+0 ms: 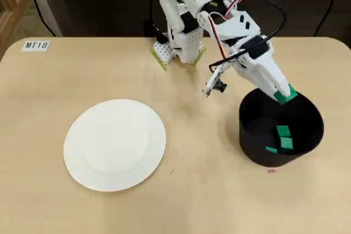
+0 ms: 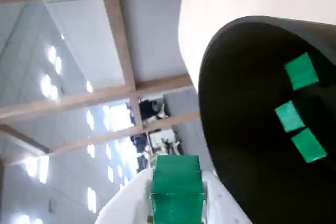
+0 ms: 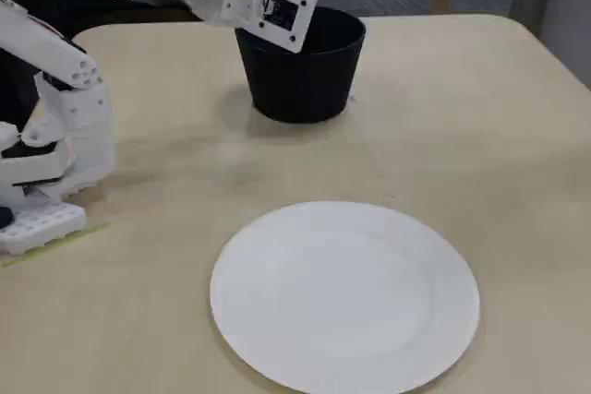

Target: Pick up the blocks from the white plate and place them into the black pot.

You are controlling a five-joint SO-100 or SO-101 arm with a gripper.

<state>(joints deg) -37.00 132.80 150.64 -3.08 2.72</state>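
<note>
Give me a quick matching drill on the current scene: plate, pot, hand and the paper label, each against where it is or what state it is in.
Things:
1. white plate
2. black pot
3. hand
4. label reading MT18

States:
A. holds a green block above the pot's rim
B. lies at the table's corner, in the overhead view
C. bare, no blocks on it
D. has green blocks on its floor

Pairs: 1-C, 2-D, 3-A, 4-B
</note>
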